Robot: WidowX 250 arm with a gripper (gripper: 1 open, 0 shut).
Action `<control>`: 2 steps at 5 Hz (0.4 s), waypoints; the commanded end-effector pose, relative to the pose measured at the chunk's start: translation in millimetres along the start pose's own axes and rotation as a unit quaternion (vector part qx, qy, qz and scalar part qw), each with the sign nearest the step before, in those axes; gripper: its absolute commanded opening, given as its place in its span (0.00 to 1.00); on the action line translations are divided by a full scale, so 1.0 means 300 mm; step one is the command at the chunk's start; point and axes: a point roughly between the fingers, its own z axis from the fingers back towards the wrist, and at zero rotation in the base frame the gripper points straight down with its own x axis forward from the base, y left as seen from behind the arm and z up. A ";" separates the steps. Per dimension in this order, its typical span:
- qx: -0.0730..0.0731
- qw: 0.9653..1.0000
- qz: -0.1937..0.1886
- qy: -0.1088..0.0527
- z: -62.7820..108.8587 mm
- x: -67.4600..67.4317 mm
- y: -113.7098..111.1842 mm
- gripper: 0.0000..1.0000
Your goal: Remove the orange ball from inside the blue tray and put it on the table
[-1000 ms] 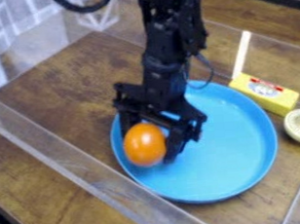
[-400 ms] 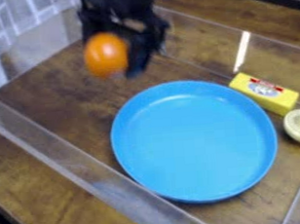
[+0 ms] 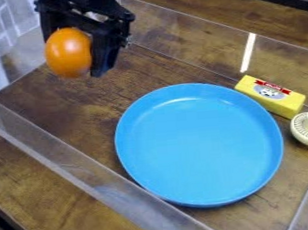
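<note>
Grasping the small glossy orange ball (image 3: 69, 53) in the black metal gripper (image 3: 81, 40), apparently aloft over the far-left part of the dark brown wooden table (image 3: 50, 120). Already out of the large round bright blue plastic tray (image 3: 199, 143), well apart from its rim. Probably past halfway: left to do, lower to the wood, let go, back away.

Light: moderate, even indoors
Orange ball (image 3: 68, 54): small pale highlight
Blue tray (image 3: 199, 143): faint sheen, evenly lit
Clear wall (image 3: 86, 157): whitish glare
Detail: soft, low resolution
</note>
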 end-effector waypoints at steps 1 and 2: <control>-0.008 0.999 0.000 -0.039 0.051 0.008 -0.011 0.00; -0.014 0.999 -0.006 -0.046 0.046 0.006 -0.032 0.00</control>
